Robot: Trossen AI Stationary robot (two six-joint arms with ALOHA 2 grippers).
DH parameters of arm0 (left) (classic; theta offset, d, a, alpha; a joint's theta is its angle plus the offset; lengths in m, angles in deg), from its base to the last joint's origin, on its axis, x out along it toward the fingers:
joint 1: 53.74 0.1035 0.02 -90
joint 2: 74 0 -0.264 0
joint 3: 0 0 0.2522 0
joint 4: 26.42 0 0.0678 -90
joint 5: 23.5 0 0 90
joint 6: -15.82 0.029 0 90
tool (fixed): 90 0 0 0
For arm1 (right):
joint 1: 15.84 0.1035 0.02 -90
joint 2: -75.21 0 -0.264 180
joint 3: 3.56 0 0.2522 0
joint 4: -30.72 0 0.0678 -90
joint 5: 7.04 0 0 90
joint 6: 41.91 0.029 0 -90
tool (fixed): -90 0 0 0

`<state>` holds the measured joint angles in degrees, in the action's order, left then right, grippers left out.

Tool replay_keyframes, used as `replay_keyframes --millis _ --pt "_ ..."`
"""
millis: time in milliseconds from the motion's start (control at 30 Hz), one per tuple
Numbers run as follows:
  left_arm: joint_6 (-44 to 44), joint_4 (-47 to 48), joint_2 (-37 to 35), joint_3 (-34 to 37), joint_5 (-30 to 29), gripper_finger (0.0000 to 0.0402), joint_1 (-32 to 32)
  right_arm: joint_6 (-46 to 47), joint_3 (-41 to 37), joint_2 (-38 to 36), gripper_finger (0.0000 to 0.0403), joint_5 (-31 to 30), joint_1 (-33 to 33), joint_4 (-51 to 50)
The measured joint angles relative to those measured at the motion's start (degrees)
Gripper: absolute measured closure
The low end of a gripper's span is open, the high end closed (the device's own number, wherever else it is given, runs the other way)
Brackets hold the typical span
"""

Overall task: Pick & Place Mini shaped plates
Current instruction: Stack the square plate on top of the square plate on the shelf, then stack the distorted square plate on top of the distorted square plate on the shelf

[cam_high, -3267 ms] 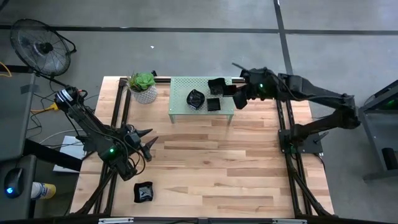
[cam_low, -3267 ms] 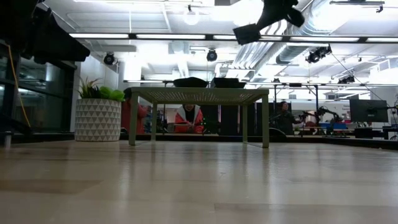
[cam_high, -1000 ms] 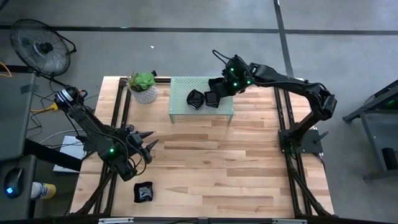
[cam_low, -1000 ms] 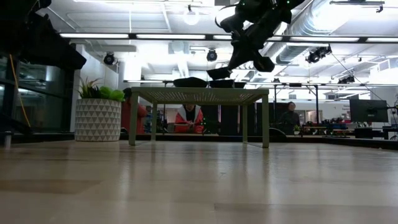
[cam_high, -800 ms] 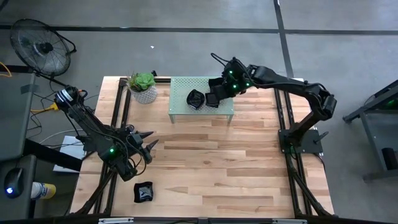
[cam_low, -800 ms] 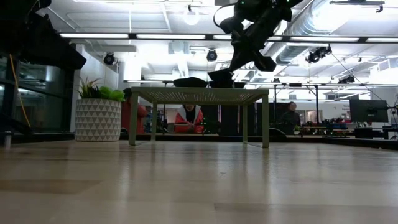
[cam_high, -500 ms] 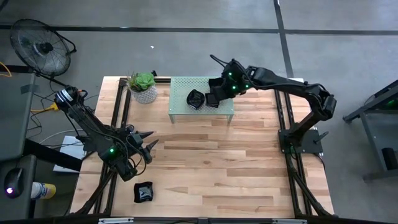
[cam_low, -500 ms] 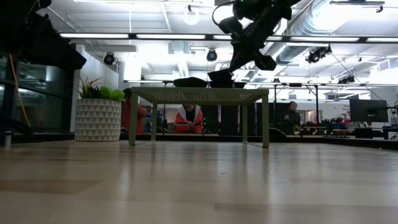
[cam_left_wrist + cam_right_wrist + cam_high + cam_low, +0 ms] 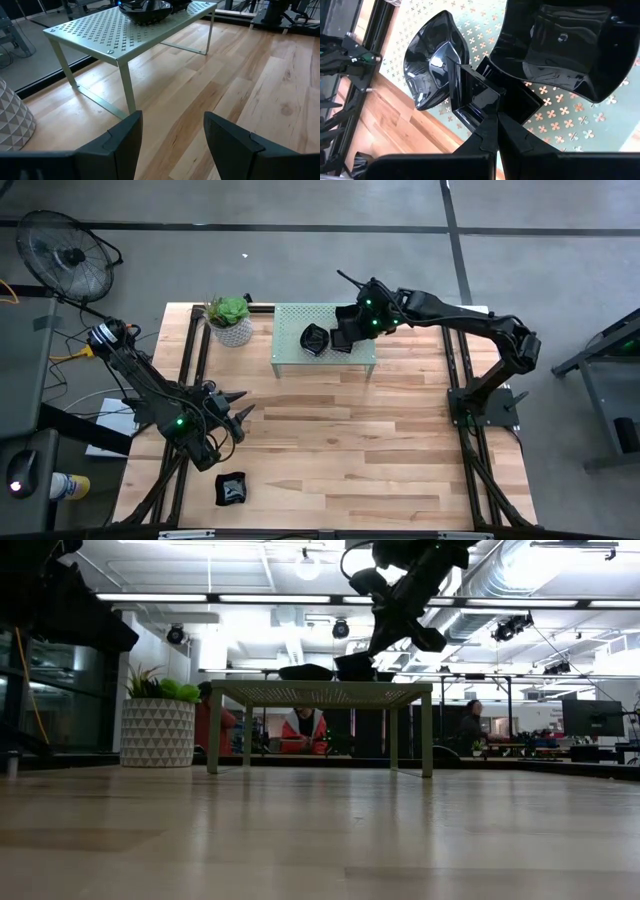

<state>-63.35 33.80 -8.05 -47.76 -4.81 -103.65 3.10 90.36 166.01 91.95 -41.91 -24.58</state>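
Observation:
A green perforated rack (image 9: 292,320) stands at the table's far middle with several glossy black mini shaped plates on it: a leaf-shaped one (image 9: 432,60), a large rounded one (image 9: 560,45) and a dark one (image 9: 517,105) between them. My right gripper (image 9: 496,119) reaches over the rack from the right and is shut on a small square plate (image 9: 475,95). Another black plate (image 9: 231,488) lies flat on the wood at the near left. My left gripper (image 9: 238,408) hovers open above the table's left side, with nothing between its fingers (image 9: 125,140). My right gripper pinches the square plate's thin rim (image 9: 487,114) between its two fingertips, at the edge nearest the wrist. The fingers slant down from the table's right. The plate sits tilted, its hollow toward the camera, over the dark plate beneath; I cannot tell whether it touches that plate.
A green plant in a white patterned pot (image 9: 232,320) stands just left of the rack. A floor fan (image 9: 65,255) is beyond the table's far left corner. Bare wood stretches across the table's middle and near right (image 9: 380,460). People show in the room behind.
My right gripper has edged toward the table's left and turned a little, staying shut. The square plate in it has come down closer to the rack's top and the plates there.

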Motion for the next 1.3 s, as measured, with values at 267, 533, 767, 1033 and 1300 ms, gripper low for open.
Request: replay_keyframes --millis 267,533,767,1033,1300 --pt "0.0 0.0 0.0 0.0 0.3 0.0195 0.0 0.1 0.0 0.0 0.0391 -0.9 0.0 -2.1" --pt "0.0 0.0 0.0 0.0 0.3 0.0195 0.0 -0.3 0.0 0.0 0.0350 -0.4 0.0 -3.0" --pt "0.0 0.0 0.0 0.0 0.3 0.0195 0.0 -2.1 0.0 -1.2 0.0325 1.5 0.0 -1.6" --pt "0.0 0.0 0.0 0.0 1.4 0.0195 0.0 -6.6 0.0 -5.4 0.0324 -0.2 0.5 -1.7" --pt "0.0 0.0 0.0 0.0 5.4 0.0195 0.0 -9.9 0.0 -8.7 0.0324 -5.7 5.3 -4.8"
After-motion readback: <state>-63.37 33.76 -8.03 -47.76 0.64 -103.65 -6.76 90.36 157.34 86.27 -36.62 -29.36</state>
